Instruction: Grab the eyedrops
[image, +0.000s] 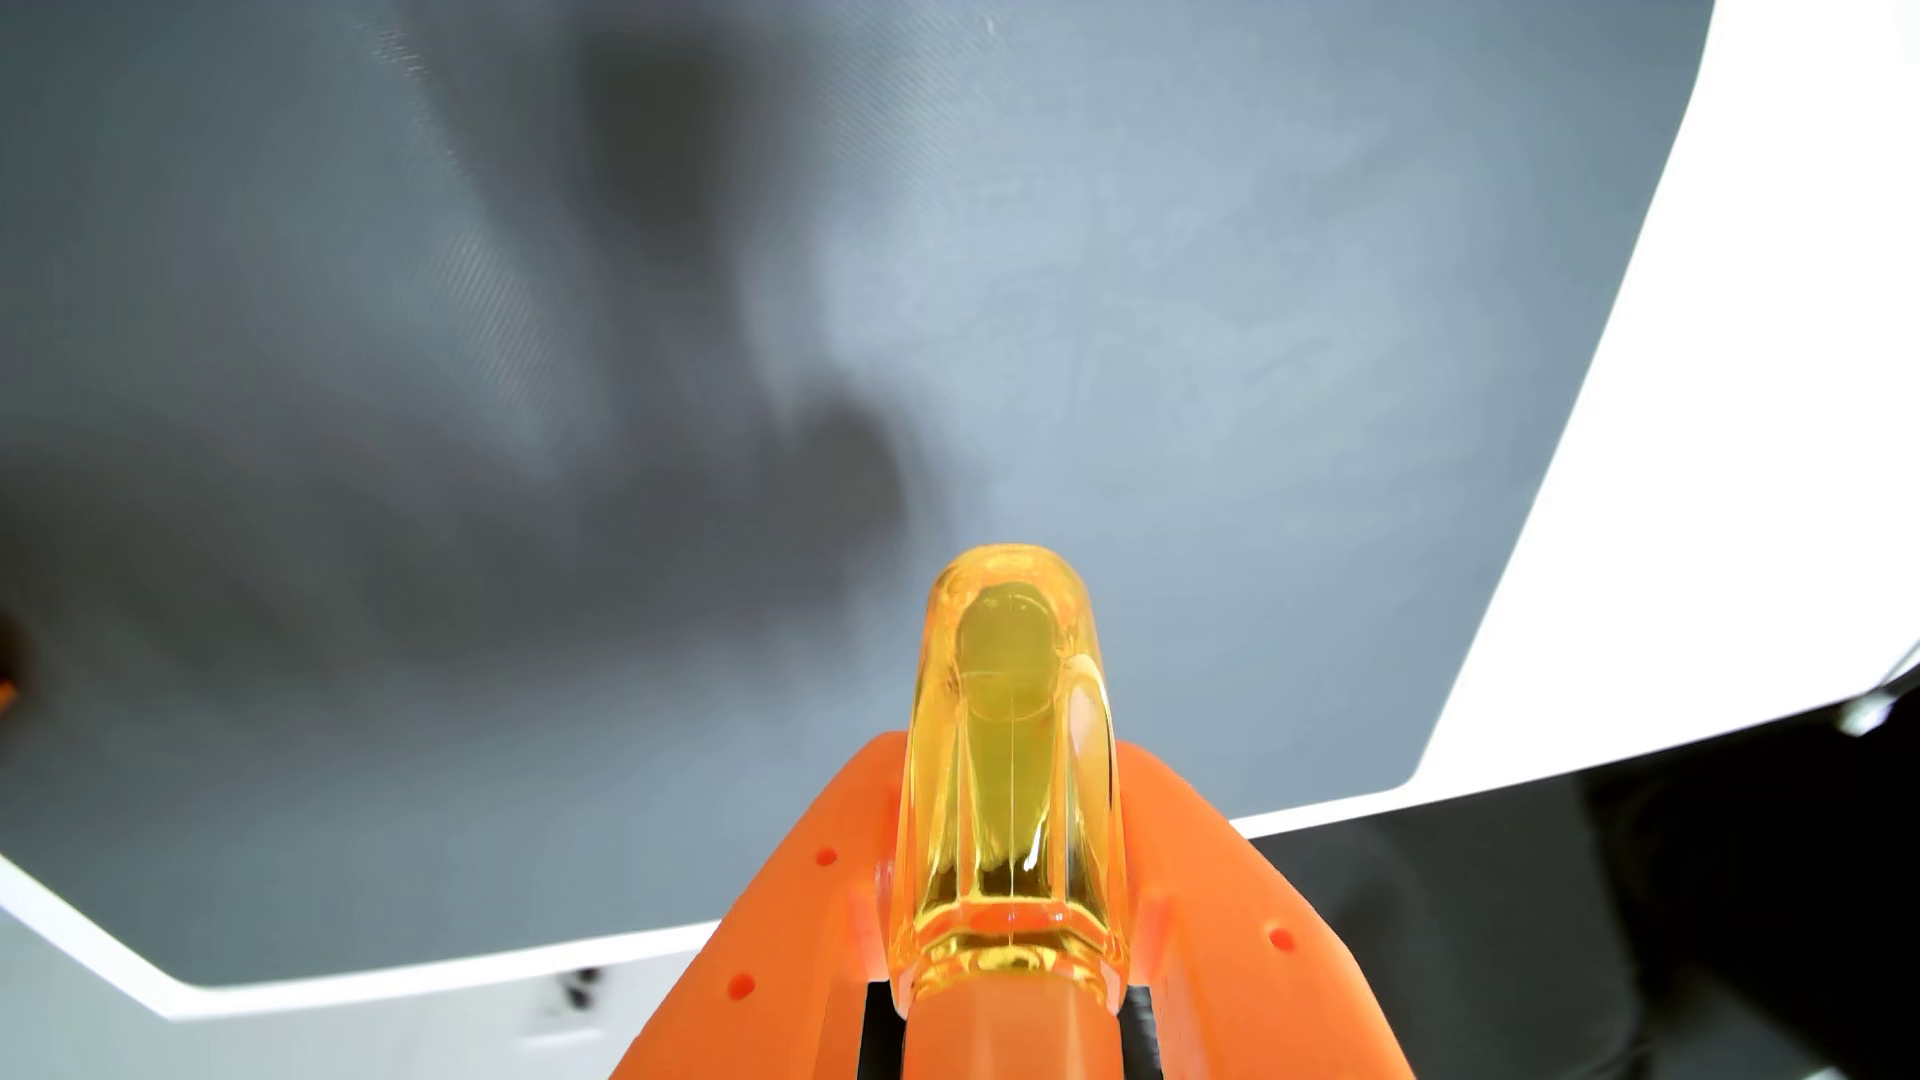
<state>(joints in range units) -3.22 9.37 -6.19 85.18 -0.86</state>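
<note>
In the wrist view a clear yellow eyedrops bottle (1010, 768) with an orange cap end at the bottom of the picture sits between my orange gripper's (1008, 831) two fingers (800, 883). The gripper is shut on the bottle, a finger pressing each side, and the bottle's rounded end points away from the camera. Bottle and gripper hang above a dark grey mat (520, 415), where their blurred shadow falls.
The grey mat lies on a white table (1714, 415), whose bare surface shows at the right and along the bottom left. Beyond the table's edge at the lower right is a dark area (1662, 935).
</note>
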